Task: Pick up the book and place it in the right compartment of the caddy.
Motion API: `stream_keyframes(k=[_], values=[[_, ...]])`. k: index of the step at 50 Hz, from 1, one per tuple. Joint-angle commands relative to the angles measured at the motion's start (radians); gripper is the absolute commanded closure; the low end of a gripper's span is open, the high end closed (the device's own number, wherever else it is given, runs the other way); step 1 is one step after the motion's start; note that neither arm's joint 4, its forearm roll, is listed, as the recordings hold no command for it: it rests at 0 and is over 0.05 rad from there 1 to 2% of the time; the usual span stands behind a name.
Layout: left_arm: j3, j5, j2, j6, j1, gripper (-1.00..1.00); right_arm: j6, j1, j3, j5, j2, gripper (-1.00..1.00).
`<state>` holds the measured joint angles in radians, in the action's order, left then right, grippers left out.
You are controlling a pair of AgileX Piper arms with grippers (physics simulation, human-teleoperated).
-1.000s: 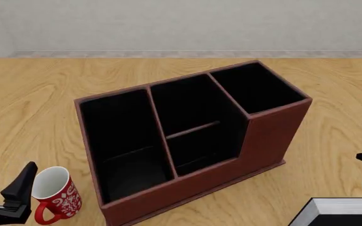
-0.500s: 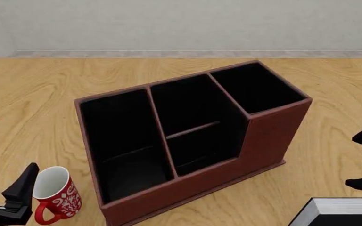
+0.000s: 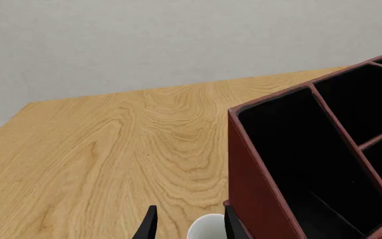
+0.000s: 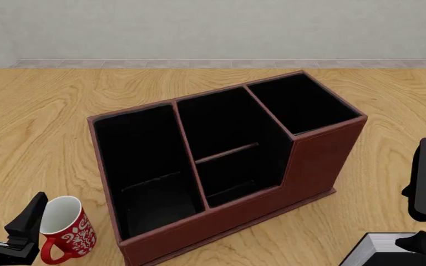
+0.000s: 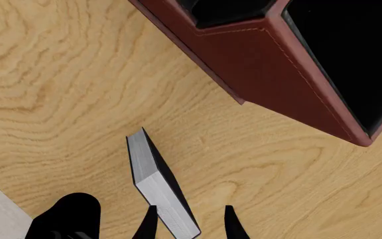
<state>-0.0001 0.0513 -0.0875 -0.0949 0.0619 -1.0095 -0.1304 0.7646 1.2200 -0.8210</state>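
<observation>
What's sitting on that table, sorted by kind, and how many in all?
Caddy: 1
Book: 1
Mug: 1
Total: 3

Light wood-grain table (image 4: 42,111) w/ plain grey wall (image 4: 213,27) behind, even light.

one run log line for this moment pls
phase: reach | right end effector: open over book | book: on table, ungrasped | left end effector: open at mug | caddy: empty
</observation>
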Motion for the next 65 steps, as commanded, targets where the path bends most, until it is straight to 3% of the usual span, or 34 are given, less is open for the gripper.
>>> stream_keyframes(k=[1,7,16,27,29,31,39,41,45,58,62,63,65], values=[[0.000,-0.001,-0.005,-0.001,0.005,-1.00,0.062,-0.042,-0.044,0.000,-0.004,-1.00],[0.000,-0.007,-0.009,-0.004,0.008,-1.00,0.057,-0.022,-0.056,0.000,0.003,-1.00],[0.000,0.011,0.011,0.000,0.004,-1.00,0.158,-0.108,-0.073,0.000,-0.014,-1.00],[0.000,0.015,0.018,-0.006,0.004,-1.00,0.176,-0.123,-0.085,0.000,-0.016,-1.00],[0.000,0.013,0.017,-0.004,0.002,-1.00,0.232,-0.178,-0.083,0.000,-0.029,-1.00],[0.000,0.014,0.017,-0.010,0.005,-1.00,0.204,-0.150,-0.084,0.000,-0.022,-1.00],[0.000,0.003,0.006,-0.012,0.003,-1.00,0.230,-0.176,-0.087,0.000,-0.027,-1.00],[0.000,0.017,0.018,-0.013,0.004,-1.00,0.191,-0.138,-0.093,0.000,-0.018,-1.00],[0.000,0.039,0.034,-0.018,0.001,-1.00,0.182,-0.136,-0.094,0.000,-0.017,-1.00],[0.000,0.068,0.059,-0.018,-0.008,-1.00,0.233,-0.187,-0.109,0.000,-0.033,-1.00],[0.000,0.078,0.066,-0.021,-0.008,-1.00,0.201,-0.157,-0.115,0.000,-0.028,-1.00],[0.000,0.080,0.068,-0.020,-0.009,-1.00,0.227,-0.182,-0.121,0.000,-0.035,-1.00],[0.000,0.085,0.071,-0.019,-0.007,-1.00,0.172,-0.130,-0.125,0.000,-0.023,-1.00]])
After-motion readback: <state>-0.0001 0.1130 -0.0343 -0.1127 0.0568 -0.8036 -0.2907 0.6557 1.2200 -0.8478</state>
